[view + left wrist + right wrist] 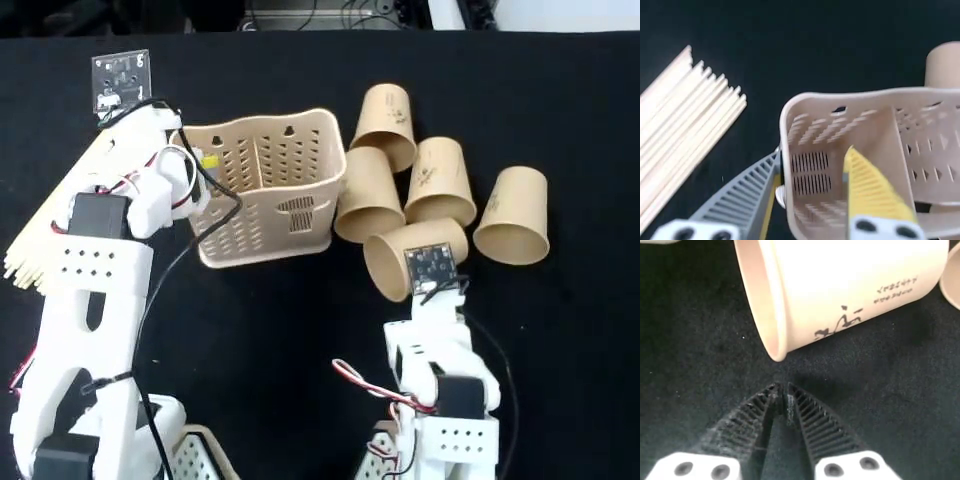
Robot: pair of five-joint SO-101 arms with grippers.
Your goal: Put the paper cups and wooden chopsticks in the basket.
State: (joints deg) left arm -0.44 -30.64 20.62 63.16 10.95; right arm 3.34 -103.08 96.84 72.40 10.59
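Jaws of the left gripper [812,152] sit open astride the wall of the beige plastic basket [260,125]. The right gripper [782,387] is pinched closed. Five brown paper cups [440,180] lie at the basket's 3 o'clock and pale wooden chopsticks [35,250] at its 9. Nothing looks packed yet.

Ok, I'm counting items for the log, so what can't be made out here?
Chopsticks: high view, left arm covers part of the bundle; left wrist view's edge crops it, no count.
Nearest paper cup: high view, right arm covers part of its side.
Basket floor: high view, its near wall hides it.

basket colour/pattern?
Beige basket, walls perforated with rows of slots. Shows best in the high view.
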